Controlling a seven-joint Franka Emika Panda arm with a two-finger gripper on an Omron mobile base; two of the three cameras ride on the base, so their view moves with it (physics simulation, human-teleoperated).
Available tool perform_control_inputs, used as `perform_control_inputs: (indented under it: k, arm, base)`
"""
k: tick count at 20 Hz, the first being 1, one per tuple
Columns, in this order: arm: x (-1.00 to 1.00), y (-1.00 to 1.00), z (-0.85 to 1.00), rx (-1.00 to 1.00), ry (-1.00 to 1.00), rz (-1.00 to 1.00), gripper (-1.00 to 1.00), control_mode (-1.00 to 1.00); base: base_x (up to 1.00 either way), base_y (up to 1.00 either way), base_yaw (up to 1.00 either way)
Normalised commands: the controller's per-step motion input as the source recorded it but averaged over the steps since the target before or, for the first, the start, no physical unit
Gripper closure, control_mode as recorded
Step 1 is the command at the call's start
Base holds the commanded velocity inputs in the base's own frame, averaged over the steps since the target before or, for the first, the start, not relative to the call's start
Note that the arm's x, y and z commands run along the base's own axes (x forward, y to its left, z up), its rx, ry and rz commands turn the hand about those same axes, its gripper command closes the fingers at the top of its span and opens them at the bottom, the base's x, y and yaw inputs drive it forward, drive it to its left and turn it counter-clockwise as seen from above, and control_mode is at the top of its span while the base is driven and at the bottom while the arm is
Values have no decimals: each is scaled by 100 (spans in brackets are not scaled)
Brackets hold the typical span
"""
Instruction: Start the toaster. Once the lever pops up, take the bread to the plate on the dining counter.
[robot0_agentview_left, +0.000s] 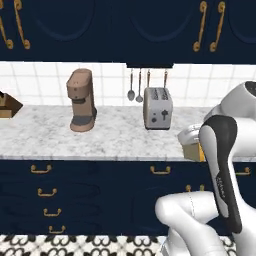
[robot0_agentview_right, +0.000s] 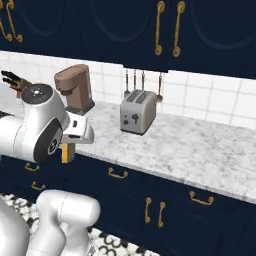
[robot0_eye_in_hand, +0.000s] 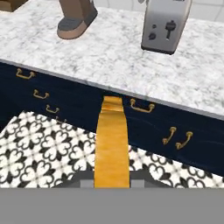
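Clenched claw (robot0_eye_in_hand: 112, 183) on the bread (robot0_eye_in_hand: 111, 144), edge-on in the hand view: golden-orange crust running up from between the finger tips, out over the patterned floor tiles (robot0_eye_in_hand: 43, 148) and across the navy drawer fronts (robot0_eye_in_hand: 65, 96). Same slice seen in the left base view as a yellow corner (robot0_agentview_left: 195, 151) under the white hand, just in front of the marble worktop's (robot0_agentview_left: 120, 137) edge; in the right base view, as a narrow orange strip (robot0_agentview_right: 65, 152) hanging below the hand, against the cabinets. Held off the worktop, well apart from the toaster (robot0_agentview_left: 158, 108). Toaster upright on the marble near the tiled backsplash (robot0_agentview_left: 45, 80), slots bare, black lever (robot0_eye_in_hand: 169, 29) at the top of its slot beside the round knob (robot0_eye_in_hand: 152, 36). Brown coffee machine (robot0_agentview_left: 81, 100) to the toaster's left on the same worktop, well apart from it. Hanging utensils (robot0_agentview_left: 135, 86) on the wall just behind the toaster. Knife block (robot0_agentview_right: 14, 80) at the far left end.
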Motion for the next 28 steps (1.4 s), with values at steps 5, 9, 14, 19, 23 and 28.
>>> perform_control_inputs:
  k: [5,9,14,19,23,28]
  arm:
    - [0,0,0,0,0,0,100,100]
    - [0,0,0,0,0,0,100,100]
    - [0,0,0,0,0,0,100,100]
    - [0,0,0,0,0,0,100,100]
    - [0,0,0,0,0,0,100,100]
    - [0,0,0,0,0,0,100,100]
  base:
    - [3,0,99]
    - [7,0,100]
    - [7,0,100]
    - [0,16,99]
    - [0,26,95]
    - [0,46,87]
